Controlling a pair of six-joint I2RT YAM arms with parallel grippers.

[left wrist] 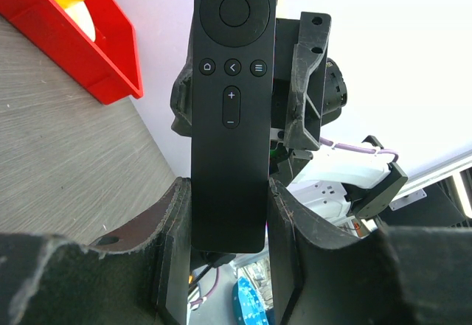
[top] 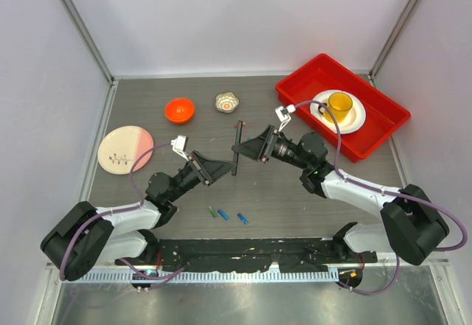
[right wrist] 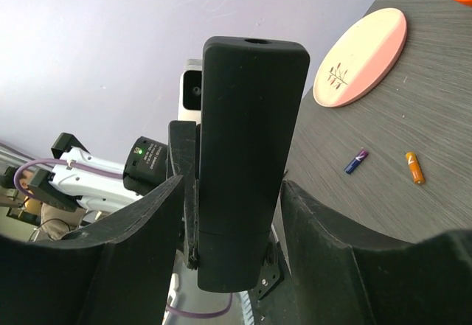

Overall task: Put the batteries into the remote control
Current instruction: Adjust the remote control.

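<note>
The black remote control (top: pixel 236 148) is held level, on its long edge, above the table's middle, between both arms. My left gripper (top: pixel 227 166) is shut on its near end; the left wrist view shows its button face (left wrist: pixel 230 89) pinched between my fingers (left wrist: pixel 228 192). My right gripper (top: pixel 244 147) faces it from the other side. In the right wrist view the remote's plain back (right wrist: pixel 247 155) stands between that gripper's jaws (right wrist: pixel 232 185), which are open, with a narrow gap on the left side. Three batteries lie on the table near the arm bases: green (top: pixel 212 211), blue (top: pixel 223 214), blue (top: pixel 242 218).
A red tray (top: pixel 383 130) at the back right holds a white plate and a yellow cup (top: pixel 340 105). An orange bowl (top: pixel 179 109) and a small patterned cup (top: pixel 227 102) stand at the back. A pink plate (top: pixel 125 148) lies at the left.
</note>
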